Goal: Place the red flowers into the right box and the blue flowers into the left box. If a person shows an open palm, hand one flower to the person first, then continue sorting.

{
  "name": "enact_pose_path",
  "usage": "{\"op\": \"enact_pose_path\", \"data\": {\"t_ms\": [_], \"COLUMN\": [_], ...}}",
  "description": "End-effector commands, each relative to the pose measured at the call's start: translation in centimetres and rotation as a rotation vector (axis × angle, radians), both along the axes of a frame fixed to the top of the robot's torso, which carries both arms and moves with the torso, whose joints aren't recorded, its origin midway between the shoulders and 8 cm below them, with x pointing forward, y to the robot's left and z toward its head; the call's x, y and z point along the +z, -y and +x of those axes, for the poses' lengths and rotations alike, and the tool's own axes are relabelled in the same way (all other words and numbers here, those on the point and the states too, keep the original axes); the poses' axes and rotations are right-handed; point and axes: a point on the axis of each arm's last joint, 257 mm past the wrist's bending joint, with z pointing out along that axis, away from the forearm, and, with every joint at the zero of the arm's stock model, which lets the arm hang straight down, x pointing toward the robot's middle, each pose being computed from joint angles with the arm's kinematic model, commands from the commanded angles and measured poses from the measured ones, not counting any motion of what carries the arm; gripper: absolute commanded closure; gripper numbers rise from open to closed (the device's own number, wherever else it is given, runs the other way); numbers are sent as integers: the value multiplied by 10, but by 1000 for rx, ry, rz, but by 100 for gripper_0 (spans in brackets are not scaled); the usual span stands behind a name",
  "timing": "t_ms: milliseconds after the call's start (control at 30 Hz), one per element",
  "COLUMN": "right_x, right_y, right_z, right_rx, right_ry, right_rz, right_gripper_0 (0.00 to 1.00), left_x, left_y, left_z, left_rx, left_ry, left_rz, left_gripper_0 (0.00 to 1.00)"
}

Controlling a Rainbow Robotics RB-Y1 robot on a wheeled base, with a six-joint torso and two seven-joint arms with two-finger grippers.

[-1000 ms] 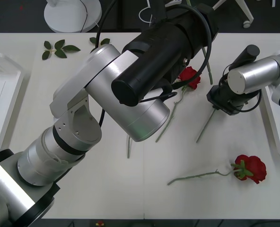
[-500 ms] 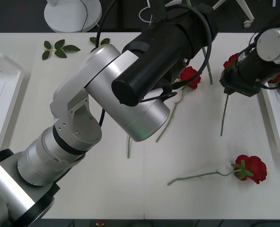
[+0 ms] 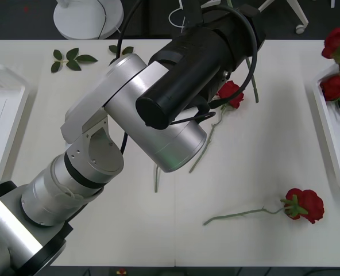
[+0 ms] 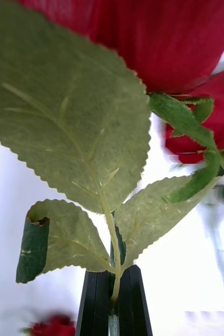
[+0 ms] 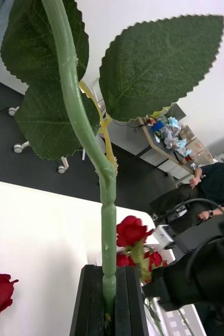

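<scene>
Right wrist view: right hand (image 4: 114, 294) pinches a red flower (image 4: 159, 37) stem.

The left arm (image 3: 130, 115) reaches forward, bent at the elbow, its claw (image 5: 107, 294) clamped shut; the right claw (image 4: 114, 302) is clamped too.

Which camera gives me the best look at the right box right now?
The front view: the right box shows as a white tray at the table's right edge, with red flowers in it. In the right wrist view, the rose clamped in the right pincer blocks nearly everything. In the left wrist view, the box is too indistinct to judge.
</scene>
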Motion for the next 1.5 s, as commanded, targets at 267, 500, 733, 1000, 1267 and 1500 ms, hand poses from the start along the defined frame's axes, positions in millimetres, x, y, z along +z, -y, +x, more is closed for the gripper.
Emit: {"op": "enact_pose_path", "data": {"t_ms": [267,500,733,1000,1267,1500], "right_x": [48,19,-36,-77,-76,-53], "right_y": [146,189,192,188,185,185], "right_z": [2,-5,-11,-15,-15,-16], "right_rx": [-27,-51,-41,-74,-80,-103], "right_ry": [78,55,24,15,22,29], "right_rz": [-313,-403,-434,-446,-418,-367], "right_gripper_0": [100,100,100,100,61,10], "left_x": [32,32,32,32,32,32], "left_y": [22,22,22,22,22,22], "left_z": [-19,-19,-19,-19,-19,-19], "left_rx": [-51,-51,-51,-51,-51,-51], "left_ry": [80,80,80,80,80,80], "left_rz": [-7,-7,-7,-7,-7,-7], "left_gripper_0": [100,100,100,100,100,100]}}
